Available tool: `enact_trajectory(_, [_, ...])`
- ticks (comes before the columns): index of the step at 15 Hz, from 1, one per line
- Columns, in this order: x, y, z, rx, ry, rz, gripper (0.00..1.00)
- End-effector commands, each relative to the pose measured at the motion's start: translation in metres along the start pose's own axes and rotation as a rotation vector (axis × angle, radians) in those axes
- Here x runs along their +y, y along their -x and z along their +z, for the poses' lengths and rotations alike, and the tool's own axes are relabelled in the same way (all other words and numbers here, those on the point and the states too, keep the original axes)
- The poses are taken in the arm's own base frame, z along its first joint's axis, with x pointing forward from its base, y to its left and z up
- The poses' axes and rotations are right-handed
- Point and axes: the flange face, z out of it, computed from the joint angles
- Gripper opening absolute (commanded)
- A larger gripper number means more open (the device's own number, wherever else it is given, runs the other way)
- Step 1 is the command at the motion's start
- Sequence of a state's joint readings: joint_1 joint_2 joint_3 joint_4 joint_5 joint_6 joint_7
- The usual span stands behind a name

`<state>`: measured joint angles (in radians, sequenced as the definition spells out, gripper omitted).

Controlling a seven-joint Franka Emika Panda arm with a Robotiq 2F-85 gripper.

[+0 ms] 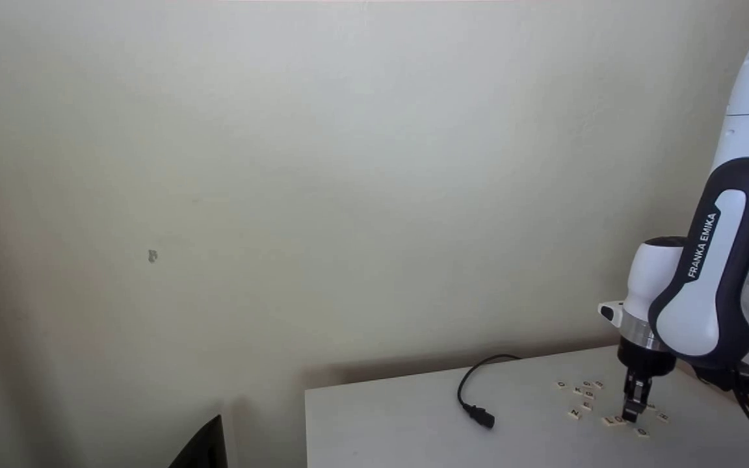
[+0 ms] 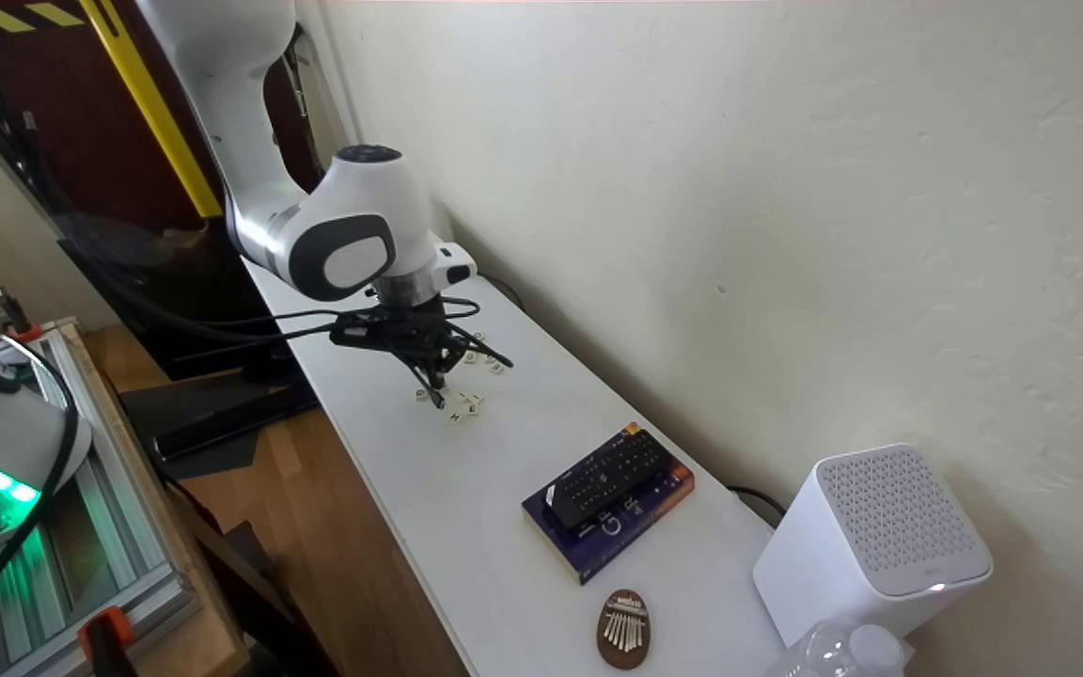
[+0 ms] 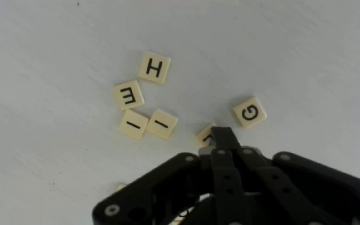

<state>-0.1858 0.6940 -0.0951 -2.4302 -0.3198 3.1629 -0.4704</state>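
Observation:
My gripper [image 3: 225, 137] points down with its black fingertips together, close above the white table [image 3: 308, 62]. In both exterior views the gripper [image 1: 632, 413] [image 2: 435, 381] is low among several small cream letter tiles. A tile with a partly covered letter [image 3: 203, 137] lies just left of and under the fingertips; I cannot tell if they touch it. A G tile [image 3: 250, 112] lies to the upper right. An H tile [image 3: 154, 67], an E tile [image 3: 128, 95] and two I tiles [image 3: 133, 124] [image 3: 162, 123] lie to the left. More tiles are partly hidden below the gripper.
A black cable with a plug [image 1: 480, 416] lies on the table. A purple book [image 2: 631, 531] bears a black keypad-like device [image 2: 609, 478]. A brown thumb piano [image 2: 623, 632], a white box [image 2: 889, 527] and a clear bottle [image 2: 828, 653] stand nearby. The wall [image 2: 692, 235] runs along the table.

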Motion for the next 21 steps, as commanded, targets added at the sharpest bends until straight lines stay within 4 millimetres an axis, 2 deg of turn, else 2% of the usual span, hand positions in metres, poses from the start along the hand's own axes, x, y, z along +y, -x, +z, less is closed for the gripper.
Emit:
enact_trajectory(1, [-0.005, 0.008, -0.005, 0.039, -0.013, -0.001, 0.00])
enact_trajectory(15, [0.005, 0.015, -0.020, 0.102, 0.023, 0.121, 0.00])
enact_trajectory(21, [0.000, 0.031, -0.027, 0.101, 0.022, 0.254, 0.00])
